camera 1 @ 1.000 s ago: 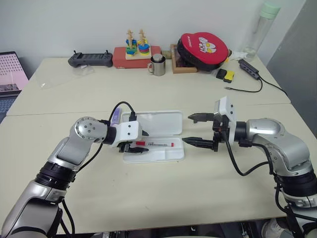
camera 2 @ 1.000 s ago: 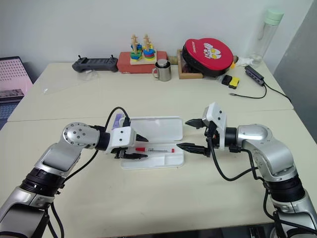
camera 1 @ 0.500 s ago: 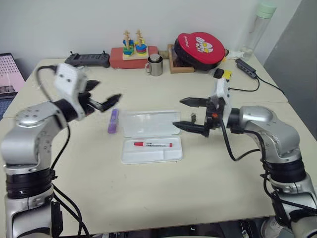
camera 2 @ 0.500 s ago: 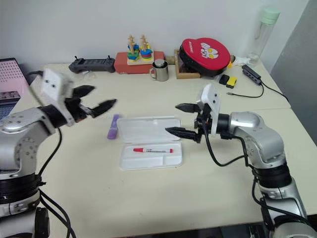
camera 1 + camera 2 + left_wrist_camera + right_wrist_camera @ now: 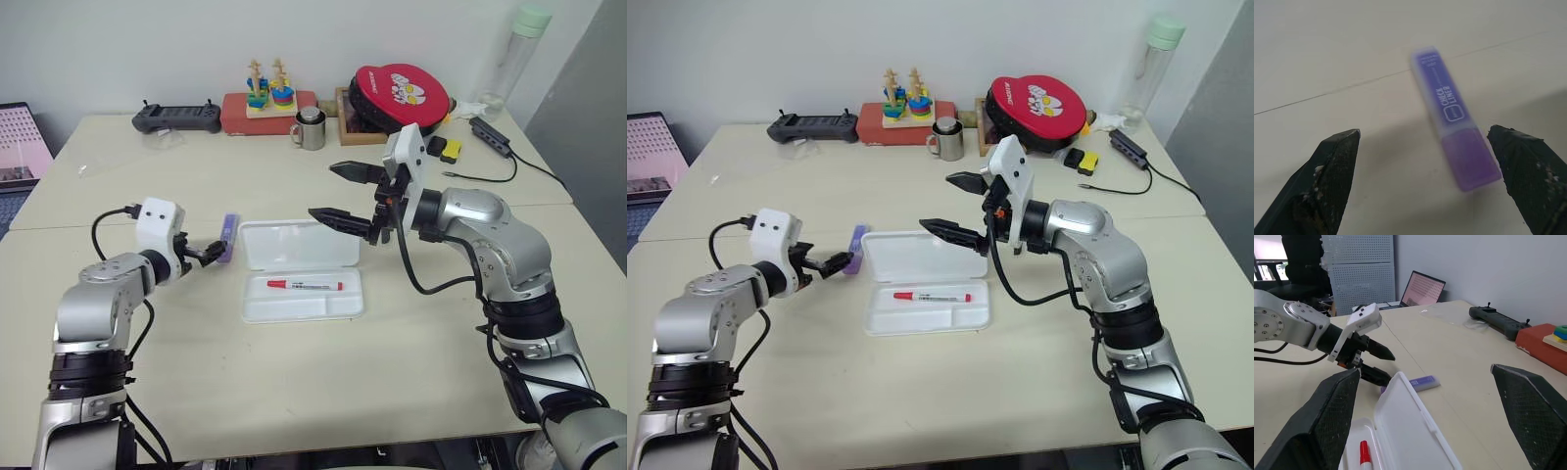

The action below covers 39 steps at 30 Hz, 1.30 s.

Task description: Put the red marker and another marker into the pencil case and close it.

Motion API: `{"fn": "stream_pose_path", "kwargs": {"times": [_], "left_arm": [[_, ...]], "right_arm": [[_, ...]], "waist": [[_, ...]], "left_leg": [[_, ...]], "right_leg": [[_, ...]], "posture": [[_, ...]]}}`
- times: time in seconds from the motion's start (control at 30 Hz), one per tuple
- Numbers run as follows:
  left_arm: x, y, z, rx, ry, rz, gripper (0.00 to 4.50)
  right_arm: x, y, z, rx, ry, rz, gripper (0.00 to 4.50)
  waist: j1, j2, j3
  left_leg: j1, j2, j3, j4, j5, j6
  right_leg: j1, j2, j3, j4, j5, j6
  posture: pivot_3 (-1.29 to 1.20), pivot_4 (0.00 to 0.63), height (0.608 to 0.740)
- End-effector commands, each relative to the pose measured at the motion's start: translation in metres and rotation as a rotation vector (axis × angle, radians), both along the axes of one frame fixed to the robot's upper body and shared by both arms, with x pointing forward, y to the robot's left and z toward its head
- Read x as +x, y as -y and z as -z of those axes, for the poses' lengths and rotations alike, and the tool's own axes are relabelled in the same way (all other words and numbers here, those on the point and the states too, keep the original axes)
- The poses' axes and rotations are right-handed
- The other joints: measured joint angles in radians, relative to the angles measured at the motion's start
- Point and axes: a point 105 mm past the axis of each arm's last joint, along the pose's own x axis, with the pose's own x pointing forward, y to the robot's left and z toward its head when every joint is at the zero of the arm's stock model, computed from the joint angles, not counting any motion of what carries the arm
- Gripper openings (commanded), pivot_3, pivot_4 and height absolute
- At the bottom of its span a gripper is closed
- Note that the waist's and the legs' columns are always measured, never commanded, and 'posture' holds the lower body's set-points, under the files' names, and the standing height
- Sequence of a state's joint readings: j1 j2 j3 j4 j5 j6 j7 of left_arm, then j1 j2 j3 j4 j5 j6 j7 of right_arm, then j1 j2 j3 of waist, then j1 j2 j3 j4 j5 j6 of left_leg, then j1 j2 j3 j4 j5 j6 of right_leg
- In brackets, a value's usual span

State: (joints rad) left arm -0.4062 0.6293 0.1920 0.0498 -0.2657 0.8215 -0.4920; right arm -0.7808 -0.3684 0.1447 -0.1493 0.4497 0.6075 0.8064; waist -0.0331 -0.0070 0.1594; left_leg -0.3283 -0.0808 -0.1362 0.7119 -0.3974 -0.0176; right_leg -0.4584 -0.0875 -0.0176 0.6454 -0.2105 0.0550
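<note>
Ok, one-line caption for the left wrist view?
Open left gripper fingers straddle the purple marker lying on the table, not yet gripping it.

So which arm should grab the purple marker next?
The left. Its open gripper already points at the purple marker lying beside the pencil case, while the right gripper hovers above the open lid, on the far side.

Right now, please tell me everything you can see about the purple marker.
The purple marker is short, flattish and plastic-looking, with a light lavender body printed "CHECK LINER" in white and a deeper purple end. It lies flat on the table, just beside the open lid of the pencil case, outside it. The left gripper is open, pointing at the marker's near end; nothing grips it.
</note>
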Motion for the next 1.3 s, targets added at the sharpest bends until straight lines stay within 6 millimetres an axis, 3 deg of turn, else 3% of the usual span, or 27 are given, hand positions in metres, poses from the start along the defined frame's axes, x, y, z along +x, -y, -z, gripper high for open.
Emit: {"fn": "stream_pose_path", "kwargs": {"times": [0.03,0.3,0.57,0.83,1.0,1.07,1.2,1.3], "left_arm": [[0.006,0.002,-0.002,0.013,0.007,-0.005,4.48],[0.013,0.006,0.01,-0.011,-0.043,-0.031,4.48],[0.012,0.01,0.018,-0.035,-0.074,-0.014,2.67],[0.011,0.006,0.024,-0.043,-0.09,-0.033,1.28],[0.009,-0.004,0.027,-0.039,-0.086,-0.069,1.2],[0.011,-0.011,0.017,-0.085,-0.037,-0.102,1.2],[0.018,-0.021,-0.031,-0.161,0.192,-0.098,1.2],[0.002,0.008,-0.097,-0.256,0.41,0.173,1.2]], "right_arm": [[-0.009,-0.006,-0.013,0.006,0.06,-0.036,4.5],[-0.012,-0.007,-0.013,0.0,0.064,-0.051,4.5],[-0.014,-0.005,-0.012,-0.004,0.067,-0.056,4.5],[-0.013,-0.004,-0.012,-0.004,0.067,-0.049,4.5],[-0.013,-0.002,-0.013,-0.001,0.07,-0.049,4.5],[-0.015,-0.001,-0.016,0.011,0.072,-0.061,4.5],[-0.023,0.003,-0.023,0.04,0.069,-0.101,4.5],[-0.036,0.009,-0.02,0.017,0.036,-0.162,4.5]], "waist": [[0.0,0.0,0.0],[0.001,0.0,0.0],[0.001,0.0,0.0],[0.001,0.0,0.0],[0.001,0.0,-0.001],[0.001,0.0,-0.001],[0.001,0.0,-0.001],[0.002,0.0,-0.001]], "left_leg": [[0.0,0.0,0.0,0.0,0.0,0.0],[0.0,-0.001,0.0,0.001,0.0,0.0],[0.0,-0.001,0.0,0.001,0.0,0.0],[0.0,-0.001,0.0,0.001,0.0,0.0],[0.0,0.0,0.0,0.001,0.0,0.0],[0.001,0.0,0.0,0.001,0.0,0.0],[0.0,0.0,0.0,0.001,0.0,0.0],[0.0,0.0,0.0,0.001,0.0,0.0]], "right_leg": [[0.0,0.0,0.0,0.0,0.0,0.0],[0.0,0.0,0.0,0.0,0.0,0.0],[0.0,0.0,0.0,0.001,0.0,0.0],[0.0,0.0,0.0,0.001,0.0,0.0],[0.0,0.0,0.0,0.001,0.0,0.0],[0.0,0.0,0.0,0.001,0.0,0.0],[0.0,0.0,0.0,0.0,0.0,0.0],[0.0,0.0,0.0,0.0,0.0,0.0]], "posture": [[0.0,0.15,0.74],[0.0,0.15,0.74],[0.0,0.15,0.74],[0.0,0.15,0.74],[0.0,0.15,0.74],[0.0,0.15,0.74],[0.0,0.15,0.74],[0.0,0.15,0.74]]}}
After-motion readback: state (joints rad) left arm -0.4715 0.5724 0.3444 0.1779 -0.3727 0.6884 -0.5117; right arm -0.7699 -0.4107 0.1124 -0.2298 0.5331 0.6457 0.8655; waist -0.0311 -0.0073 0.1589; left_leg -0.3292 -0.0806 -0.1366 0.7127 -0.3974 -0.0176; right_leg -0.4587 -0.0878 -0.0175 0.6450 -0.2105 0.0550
